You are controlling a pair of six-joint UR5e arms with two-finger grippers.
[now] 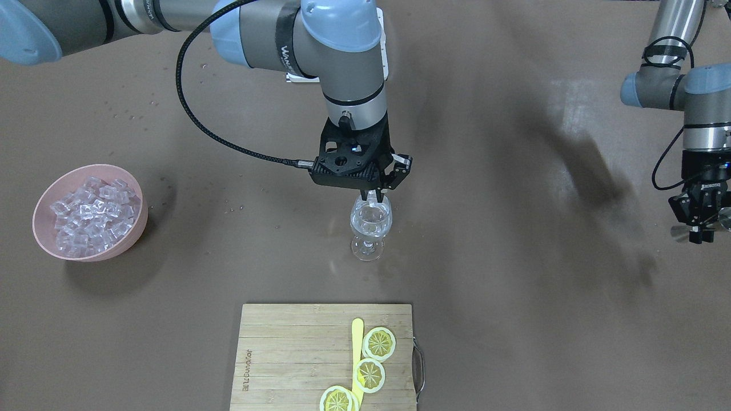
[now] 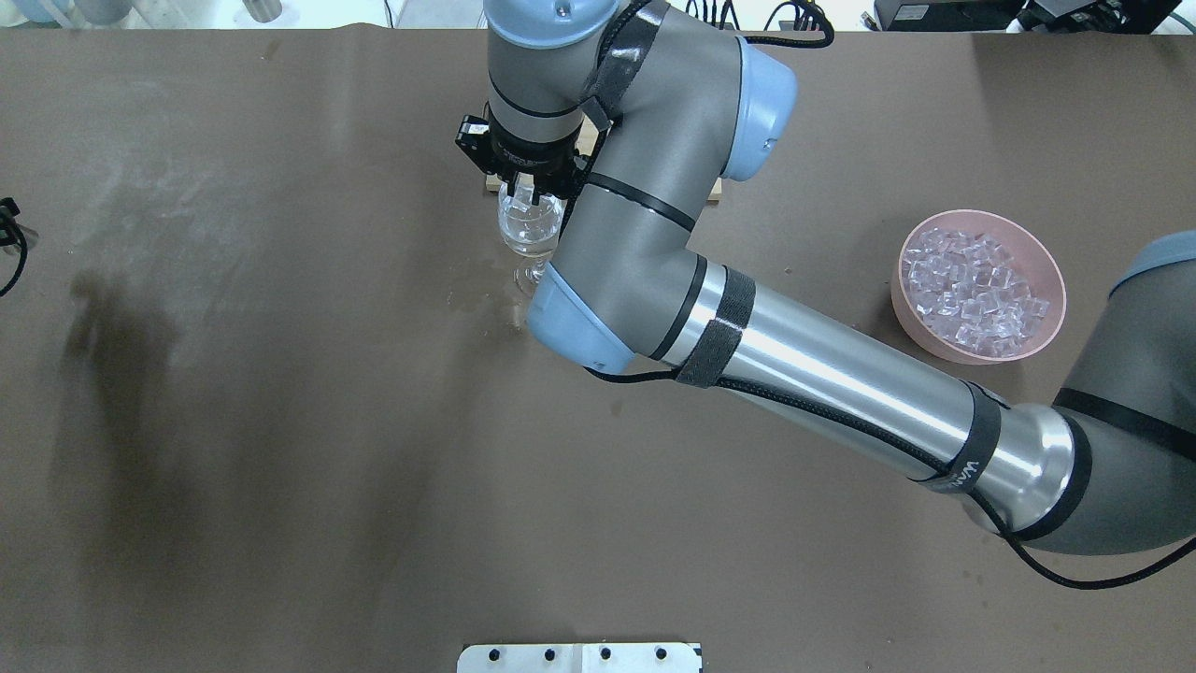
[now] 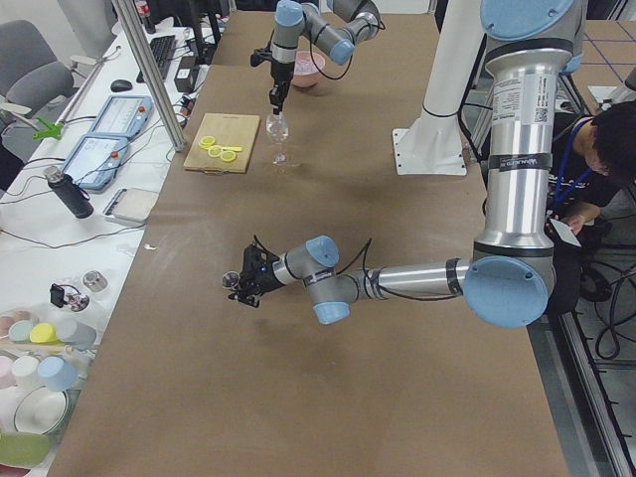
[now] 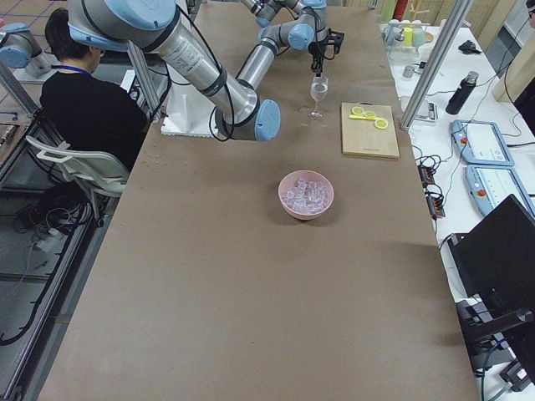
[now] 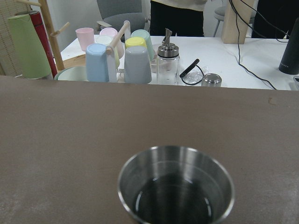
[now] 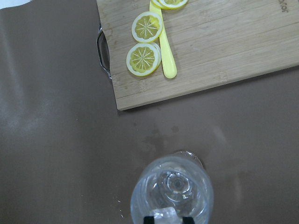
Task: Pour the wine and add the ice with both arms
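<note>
A clear wine glass [image 1: 371, 222] stands mid-table. My right gripper [image 1: 374, 197] hangs straight down over its rim, shut on one ice cube [image 6: 167, 214] that shows between the fingertips above the bowl of the glass [image 6: 171, 186]. More ice [image 1: 91, 214] fills a pink bowl [image 1: 137, 228] toward the right arm's side. At the table's other end my left gripper [image 1: 701, 231] is low over the table. It is shut on a small metal cup [image 5: 175, 186].
A bamboo cutting board [image 1: 285, 348] with three lemon slices [image 1: 379, 343] and a yellow tool lies beyond the glass. The white base block [image 2: 579, 657] is at the robot's edge. Cups and bottles [image 5: 126, 56] crowd a side table. A person [image 4: 84, 92] sits behind the robot.
</note>
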